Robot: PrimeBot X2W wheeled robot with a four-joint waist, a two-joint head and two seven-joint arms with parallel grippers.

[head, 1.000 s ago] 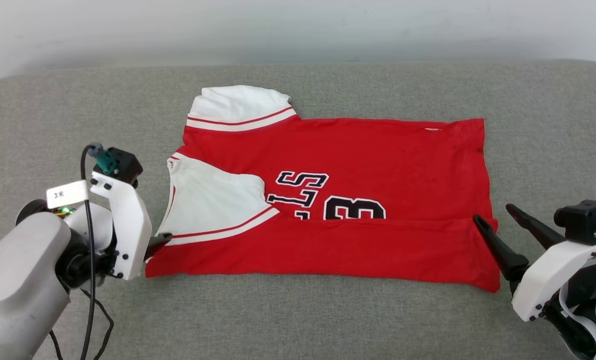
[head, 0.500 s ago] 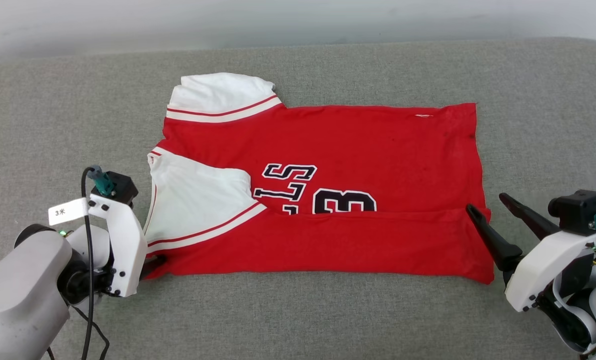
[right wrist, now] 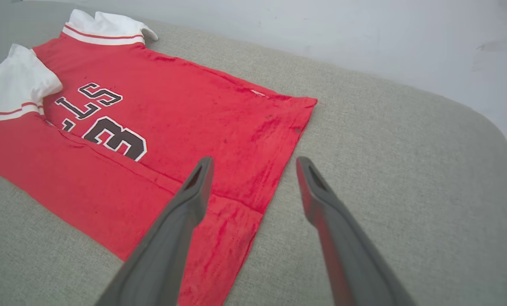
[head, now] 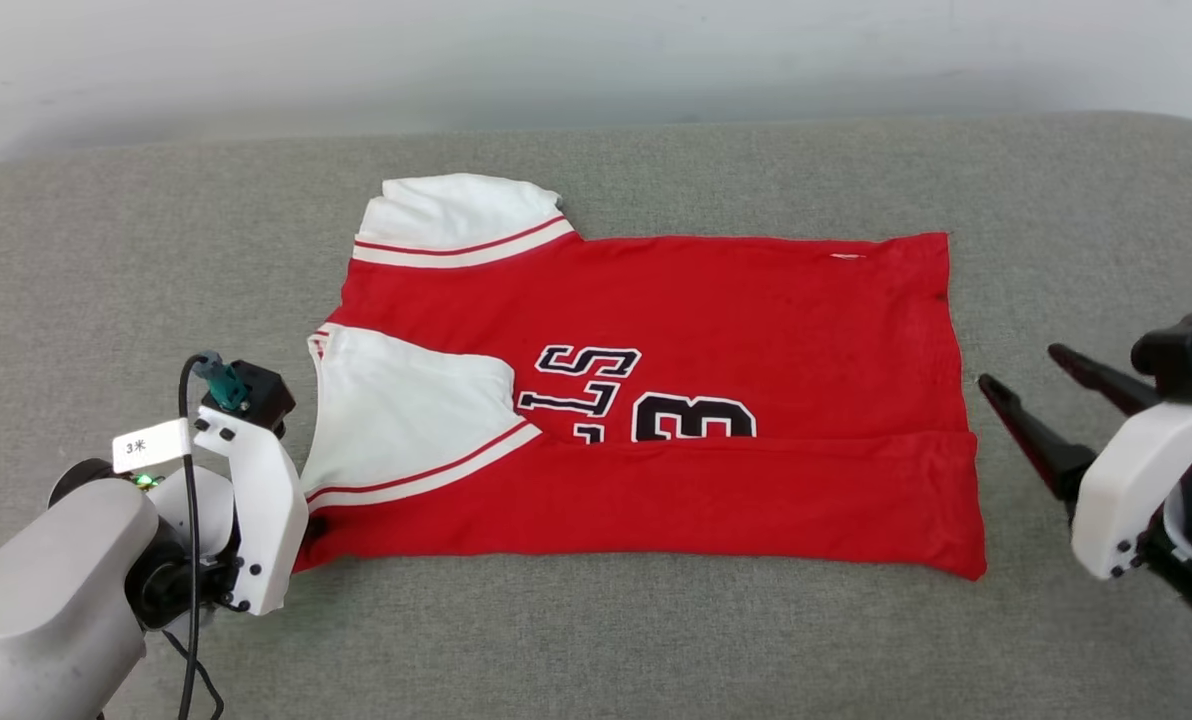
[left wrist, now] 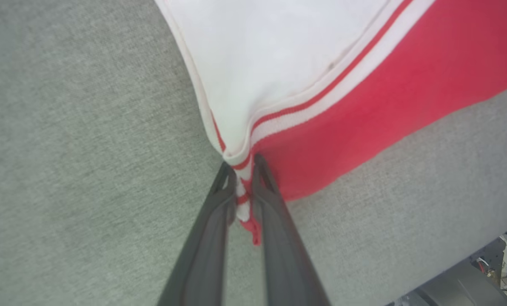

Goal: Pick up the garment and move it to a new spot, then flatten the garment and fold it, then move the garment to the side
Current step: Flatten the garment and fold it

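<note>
The garment (head: 716, 300), a red jersey with white sleeves and black letters with a "3", lies flat on the grey cushion, its near edge folded up over the lower part of the print. My left gripper (left wrist: 243, 163) is shut on the garment (left wrist: 364, 106) at its near-left corner, where the striped sleeve trim meets the red body. In the head view the left gripper (head: 311, 525) is mostly hidden behind its white wrist. My right gripper (head: 1021, 365) stands open just right of the hem, apart from the cloth. The right wrist view has the right gripper (right wrist: 254, 161) above the hem edge of the garment (right wrist: 185, 114).
The grey cushion (head: 596, 640) stretches wide on all sides of the jersey. A pale wall (head: 596, 60) runs behind its far edge. A black cable (head: 188, 560) hangs from my left wrist.
My left gripper has shut on the near-left corner of the garment. My right gripper has drawn back to the right, off the hem, still open. The head camera has shifted a little.
</note>
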